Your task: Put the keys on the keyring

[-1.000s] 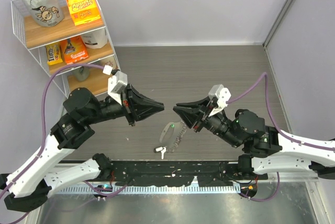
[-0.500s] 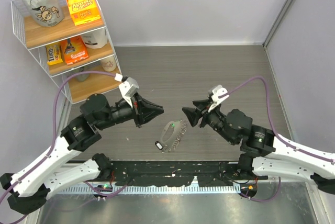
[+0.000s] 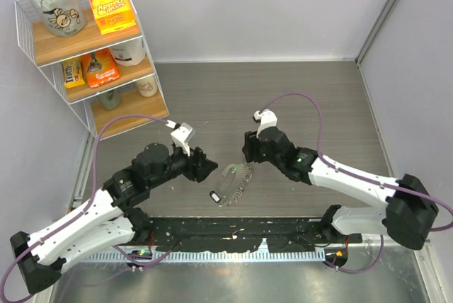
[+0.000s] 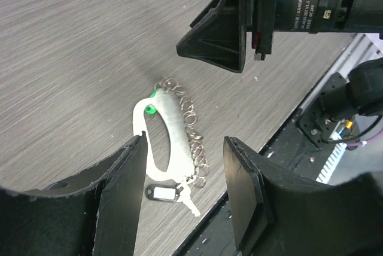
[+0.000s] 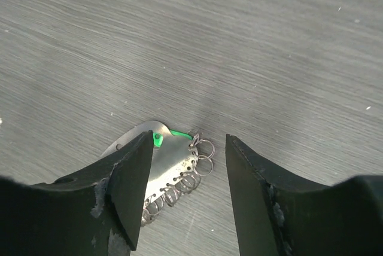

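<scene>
Woodgrain table (image 3: 283, 98) bears glittering ringed keyring (image 4: 176, 127); left fingers (image 4: 122, 202) and right fingers (image 5: 128, 178) gape empty.

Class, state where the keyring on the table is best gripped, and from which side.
Probably the wide flat band of the keyring, pinched across its width from straight above, one finger in the loop's opening. It lies flat on the table, and the small rings and black tag are loose.

The left arm (image 3: 71, 229) and right arm (image 3: 354, 184) have white link shells and black joint housings. A purple cable (image 3: 134, 117) loops to each wrist. The fingers (image 4: 122, 202) are matte black wedges.
</scene>
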You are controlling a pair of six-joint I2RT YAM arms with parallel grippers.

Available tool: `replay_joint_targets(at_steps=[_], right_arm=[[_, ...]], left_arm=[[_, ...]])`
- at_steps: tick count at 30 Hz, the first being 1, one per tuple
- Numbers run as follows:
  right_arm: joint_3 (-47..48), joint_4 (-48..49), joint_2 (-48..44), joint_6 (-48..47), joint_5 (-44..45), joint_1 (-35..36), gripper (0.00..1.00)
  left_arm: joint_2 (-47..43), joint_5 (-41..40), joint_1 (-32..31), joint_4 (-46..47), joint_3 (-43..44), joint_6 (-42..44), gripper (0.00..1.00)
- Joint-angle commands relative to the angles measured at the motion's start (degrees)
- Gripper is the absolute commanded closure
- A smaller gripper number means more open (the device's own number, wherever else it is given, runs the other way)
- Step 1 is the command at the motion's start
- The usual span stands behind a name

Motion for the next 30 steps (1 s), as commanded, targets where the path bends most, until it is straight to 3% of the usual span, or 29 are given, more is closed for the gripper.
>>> replay_joint_targets(at_steps=[1, 17, 19, 22, 23, 26, 30], right_arm=[[-0.03, 6.10, 4.20, 5.55, -3.28, -1.90, 0.44], [1.29, 9.00, 20.64, 11.62, -3.64, -2.34, 0.53], [1.12, 9.44, 21.00, 11.88, -3.46, -2.34, 0.63], [0.41, 10.49, 21.00, 12.06, -3.20, -2.25, 0.91], [0.15, 11.02, 20.65, 11.97, -3.11, -2.34, 0.95], [-0.73, 11.64, 19.68, 11.62, -3.63, -2.25, 0.95], [-3.45, 15.40, 11.89, 8.46, -4.42, -2.34, 0.95]], left_arm=[[-3.87, -5.33, -0.05, 2.87, -3.14, -0.71, 0.41], [-12.67, -6.57, -0.06, 2.17, -10.09, -1.41, 0.40], [-13.20, -6.74, -0.06, 1.99, -10.18, -1.32, 0.40], [-13.90, -7.09, -0.06, 1.64, -10.35, -1.23, 0.40], [-14.08, -7.27, -0.06, 1.55, -10.53, -1.15, 0.40], [-14.51, -7.27, -0.06, 1.29, -10.88, -1.15, 0.40], [-14.87, -7.53, -0.06, 1.20, -10.79, -1.50, 0.40]])
